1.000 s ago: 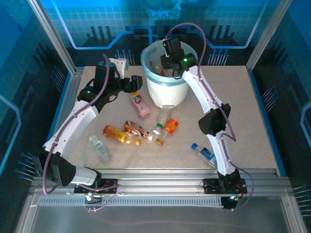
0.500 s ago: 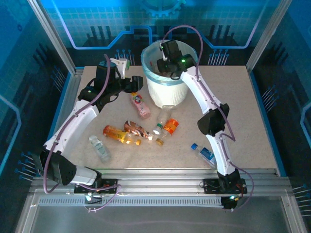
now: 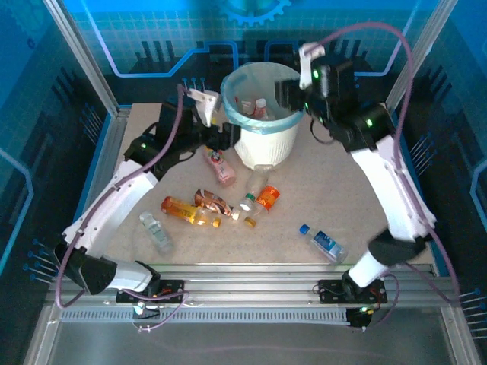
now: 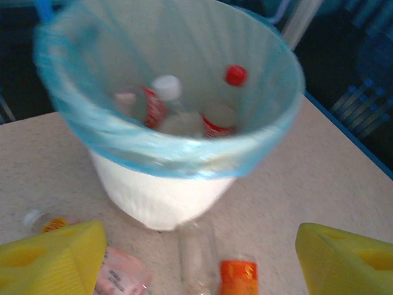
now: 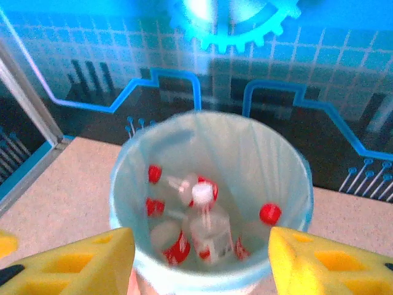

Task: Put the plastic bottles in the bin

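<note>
Bin: the white bin, with a light blue liner folded over its rim, sits just below and ahead of the right gripper and straight ahead of the left gripper.
In the bin: plastic bottles lie heaped at the bottom, clear with red labels and red or white caps. They are blurred; there are at least four, and I cannot give an exact count.
Hard to see: the pink bottle is half hidden behind the left gripper's finger. The clear bottle and the orange-labelled bottle are cut off below the gripper.
On the table: about seven bottles behind the grippers. The orange juice bottle and the reddish bottle overlap. The blue-capped bottle lies well apart.
Right gripper: part open, holding nothing.
Left gripper: spread wide, holding nothing.
</note>
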Robot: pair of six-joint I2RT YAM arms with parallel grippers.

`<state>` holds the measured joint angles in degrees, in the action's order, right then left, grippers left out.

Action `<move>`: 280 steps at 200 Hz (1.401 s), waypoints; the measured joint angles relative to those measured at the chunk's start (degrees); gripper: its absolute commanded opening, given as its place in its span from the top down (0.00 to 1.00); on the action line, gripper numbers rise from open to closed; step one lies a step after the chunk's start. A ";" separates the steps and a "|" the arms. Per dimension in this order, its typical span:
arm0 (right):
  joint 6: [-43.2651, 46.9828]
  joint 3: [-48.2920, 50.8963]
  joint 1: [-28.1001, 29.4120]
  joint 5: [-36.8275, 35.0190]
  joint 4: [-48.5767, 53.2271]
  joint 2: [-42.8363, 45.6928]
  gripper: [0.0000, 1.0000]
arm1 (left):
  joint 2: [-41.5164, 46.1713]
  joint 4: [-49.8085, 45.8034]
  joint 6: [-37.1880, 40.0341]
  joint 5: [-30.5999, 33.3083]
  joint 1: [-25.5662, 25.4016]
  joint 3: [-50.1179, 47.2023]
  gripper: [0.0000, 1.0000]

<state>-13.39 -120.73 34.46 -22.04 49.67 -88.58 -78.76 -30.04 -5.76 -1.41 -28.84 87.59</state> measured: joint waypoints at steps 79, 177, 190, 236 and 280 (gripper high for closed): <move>-3.43 42.14 11.17 0.00 7.56 26.67 0.44 | 6.32 -0.81 5.99 0.11 -20.26 -17.46 0.18; -6.95 53.96 11.23 -0.11 16.76 11.65 0.43 | 9.40 4.17 8.74 -4.87 -28.83 -34.99 0.16; -7.50 53.96 10.91 -0.17 16.76 6.19 0.42 | 9.42 5.16 8.72 -4.81 -29.09 -35.43 0.16; -9.77 54.38 10.84 0.09 15.52 -2.10 0.36 | 9.51 6.12 8.76 -3.82 -29.18 -37.51 0.16; -11.96 56.26 10.84 0.07 13.77 -4.70 0.35 | 9.92 6.32 9.86 -3.34 -29.18 -37.53 0.15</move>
<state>-25.34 -64.47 45.30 -21.98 63.44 -93.27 -68.84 -23.73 4.10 -4.75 -58.02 50.06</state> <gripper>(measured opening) 0.643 0.845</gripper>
